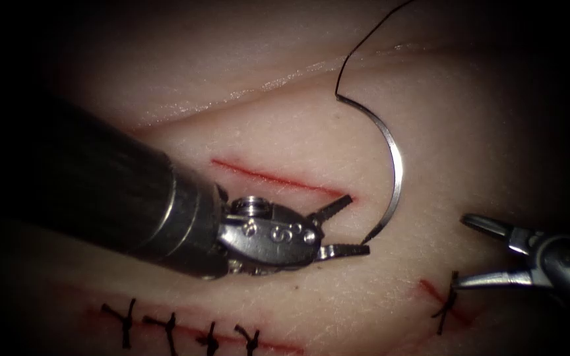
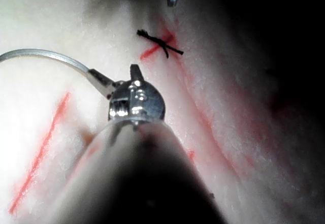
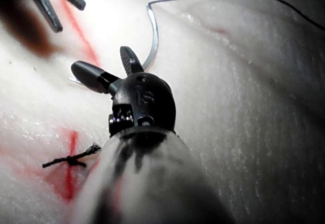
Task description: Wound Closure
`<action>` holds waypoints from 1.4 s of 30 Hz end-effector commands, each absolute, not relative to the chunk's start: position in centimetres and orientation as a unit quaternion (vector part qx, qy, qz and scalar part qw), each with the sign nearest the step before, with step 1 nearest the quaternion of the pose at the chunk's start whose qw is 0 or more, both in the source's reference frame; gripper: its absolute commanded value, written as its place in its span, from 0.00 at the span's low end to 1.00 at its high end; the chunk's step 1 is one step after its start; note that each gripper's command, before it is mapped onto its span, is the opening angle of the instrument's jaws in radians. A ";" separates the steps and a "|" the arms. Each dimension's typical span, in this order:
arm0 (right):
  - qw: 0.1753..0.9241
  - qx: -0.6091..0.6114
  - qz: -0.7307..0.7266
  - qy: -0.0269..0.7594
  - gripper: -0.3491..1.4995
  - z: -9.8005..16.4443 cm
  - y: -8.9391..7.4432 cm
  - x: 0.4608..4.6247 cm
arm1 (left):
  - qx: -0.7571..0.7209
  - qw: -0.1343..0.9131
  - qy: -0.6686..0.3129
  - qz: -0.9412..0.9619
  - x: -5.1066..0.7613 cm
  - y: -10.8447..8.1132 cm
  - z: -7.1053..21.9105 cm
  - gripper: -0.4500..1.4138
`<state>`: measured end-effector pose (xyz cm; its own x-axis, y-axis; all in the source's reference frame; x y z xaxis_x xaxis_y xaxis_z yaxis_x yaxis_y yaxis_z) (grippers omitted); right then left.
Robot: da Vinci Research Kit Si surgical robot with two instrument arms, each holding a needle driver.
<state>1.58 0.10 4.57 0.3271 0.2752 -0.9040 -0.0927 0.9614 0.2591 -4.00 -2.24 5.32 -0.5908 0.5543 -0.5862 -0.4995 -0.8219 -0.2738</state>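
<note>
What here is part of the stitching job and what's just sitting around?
In the job: needle, lying free on the tissue; thread; open cut; left claw and right claw, both open, holding nothing.
Lying about: finished stitches; lone stitch.

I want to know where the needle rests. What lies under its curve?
Under the needle lies bare tissue, right of the open cut. Its tip sits beside the left tool, jaws open. Whether the tip enters the tissue cannot be seen.

The curved steel needle (image 1: 394, 173) lies free on the tissue (image 1: 470, 118), held by neither tool, its point just off the left tool (image 1: 354, 224)'s open jaws. Black thread (image 1: 364, 41) trails from its swaged end, away from both tools. The open red cut (image 1: 275, 178) lies just beyond the left tool's upper jaw.
</note>
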 end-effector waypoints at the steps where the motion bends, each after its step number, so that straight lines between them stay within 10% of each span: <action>1: 0.810 0.081 0.113 0.569 0.56 4.6 0.1 1.67 | -0.338 0.297 -0.043 0.892 -4.04 -2.3 5.4 0.60; 32: 0.812 0.077 0.119 0.566 0.61 4.6 0.0 1.77 | -0.324 0.300 -0.079 0.894 -4.37 -2.4 6.4 0.58; 42: 0.812 0.079 0.122 0.566 0.61 4.6 0.1 1.78 | -0.319 0.296 -0.080 0.897 -4.36 -2.4 6.5 0.34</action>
<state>1.70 0.06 4.59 0.3312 0.2868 -0.8989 -0.1116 0.9579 0.2645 -4.33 -2.31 6.40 -0.6214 0.5820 -0.5246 -0.4821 -0.8118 -0.3295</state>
